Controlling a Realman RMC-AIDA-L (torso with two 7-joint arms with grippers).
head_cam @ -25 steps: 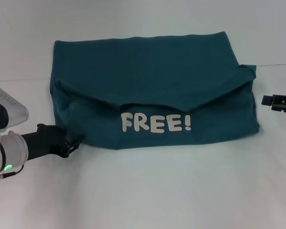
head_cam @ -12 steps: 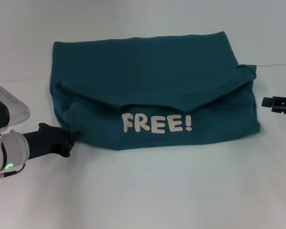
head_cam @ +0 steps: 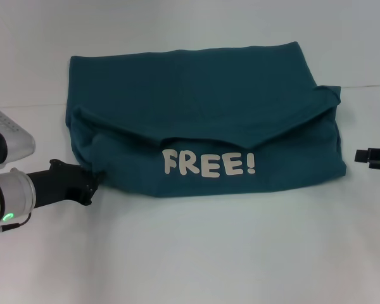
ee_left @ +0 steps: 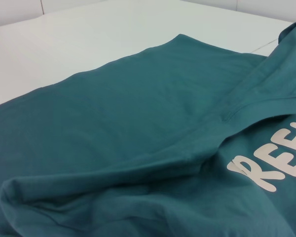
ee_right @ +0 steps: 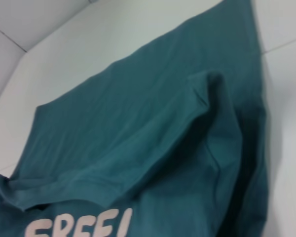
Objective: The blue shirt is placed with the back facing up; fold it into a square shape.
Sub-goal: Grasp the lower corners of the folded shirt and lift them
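The left claw (head_cam: 92,185) sits low on the white table (head_cam: 196,253), its black tip touching the near left corner of the blue shirt (head_cam: 202,107); whether it is wide, narrow or holding cloth cannot be told. Beyond and to the right of that claw the shirt lies folded into a broad band, its near flap showing the white word "FREE!" (head_cam: 209,164). The right claw (head_cam: 372,156) hovers over the table just off the shirt's right edge, apart from it, its opening not discernible.
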